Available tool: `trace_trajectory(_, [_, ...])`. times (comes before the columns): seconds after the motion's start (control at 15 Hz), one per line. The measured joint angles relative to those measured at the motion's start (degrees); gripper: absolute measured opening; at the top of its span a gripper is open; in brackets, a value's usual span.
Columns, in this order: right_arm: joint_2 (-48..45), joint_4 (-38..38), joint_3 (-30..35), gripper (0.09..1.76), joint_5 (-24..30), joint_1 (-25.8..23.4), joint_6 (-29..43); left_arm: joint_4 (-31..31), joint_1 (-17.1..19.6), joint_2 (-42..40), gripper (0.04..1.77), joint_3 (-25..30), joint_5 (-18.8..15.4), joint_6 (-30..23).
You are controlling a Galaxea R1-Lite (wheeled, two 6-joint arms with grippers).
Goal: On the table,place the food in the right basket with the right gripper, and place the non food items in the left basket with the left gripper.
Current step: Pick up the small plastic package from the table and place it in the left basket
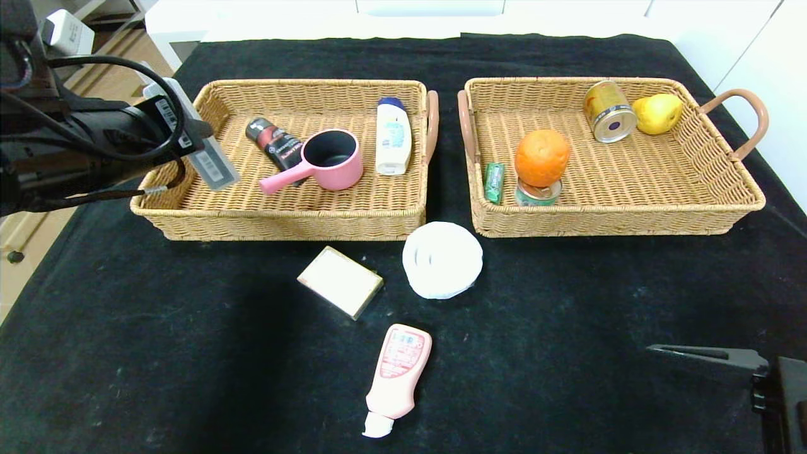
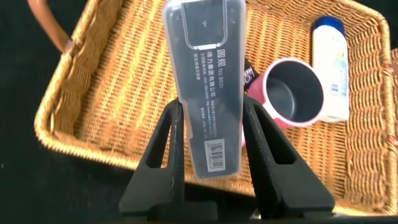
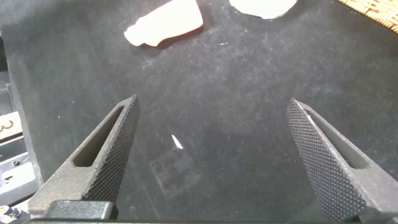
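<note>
My left gripper (image 1: 189, 135) hangs over the left end of the left basket (image 1: 284, 224), shut on the translucent oblong case (image 2: 208, 81), which stands between its fingers (image 2: 168, 143). On the black table (image 1: 189, 378) in front of the baskets lie the white round tub (image 1: 442, 258), the flat beige box (image 1: 340, 280) and the pink bottle (image 1: 398, 372). The orange (image 1: 542, 156) sits on the tin (image 1: 538, 192) beside the green gum pack (image 1: 494, 181) in the right basket (image 1: 605, 221). My right gripper (image 3: 212, 102) stands open and empty low at the table's near right.
The left basket also holds a pink saucepan (image 1: 331, 161), a white bottle (image 1: 393, 135) and a black-red tube (image 1: 275, 144). A gold can (image 1: 608, 111) and a yellow fruit (image 1: 657, 113) lie at the back of the right basket. Loop handles stick out between the baskets.
</note>
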Motion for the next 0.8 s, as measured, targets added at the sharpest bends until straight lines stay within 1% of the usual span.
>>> trace_trajectory(0.2, [0.02,-0.02,0.00,1.71,-0.05,0.01,0.00,-3.02,0.94,2.83,0.66,-2.21,0.21,1.40])
trace_trajectory(0.47, [0.02,0.00,0.00,1.71,-0.02,-0.02,0.00,-3.57,2.05,5.16,0.66,-2.76,0.29,1.78])
trace_trajectory(0.6, [0.06,0.06,0.00,1.71,-0.02,-0.02,0.00,-3.57,2.45,5.67,0.88,-2.69,0.40,2.15])
trace_trajectory(0.8, [0.33,0.04,0.00,1.71,-0.05,-0.02,0.02,-3.52,2.82,5.78,1.15,-2.73,0.38,2.58])
